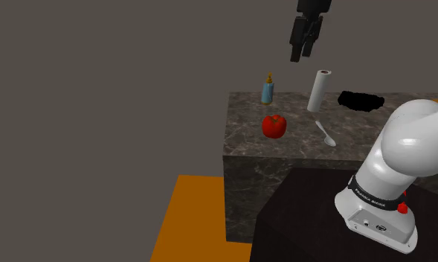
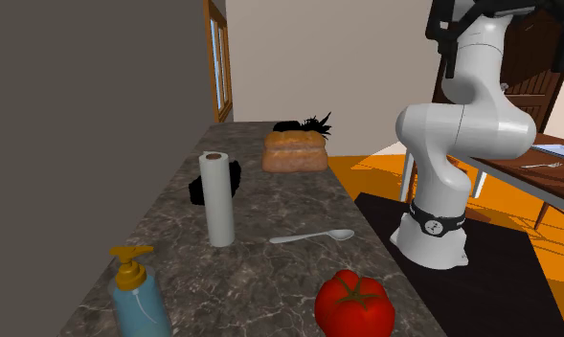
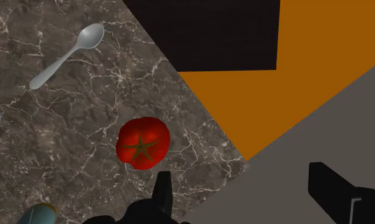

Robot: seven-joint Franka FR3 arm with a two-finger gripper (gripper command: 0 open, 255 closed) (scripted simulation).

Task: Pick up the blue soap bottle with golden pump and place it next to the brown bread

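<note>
High above the marble counter (image 1: 247,112), arm (image 1: 410,141) raised, jaws spread and empty, blue soap bottle (image 1: 268,91) well below.

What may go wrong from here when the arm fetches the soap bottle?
The tall, narrow soap bottle could topple under a glancing touch. The tomato lies near it and might roll if nudged. The upright paper towel roll stands between bottle and bread; a low carry could hit it.

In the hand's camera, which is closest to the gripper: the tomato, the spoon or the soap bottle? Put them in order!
1. Tomato, just ahead of the gripper.
2. Soap bottle, off to the side.
3. Spoon, past the tomato.
</note>
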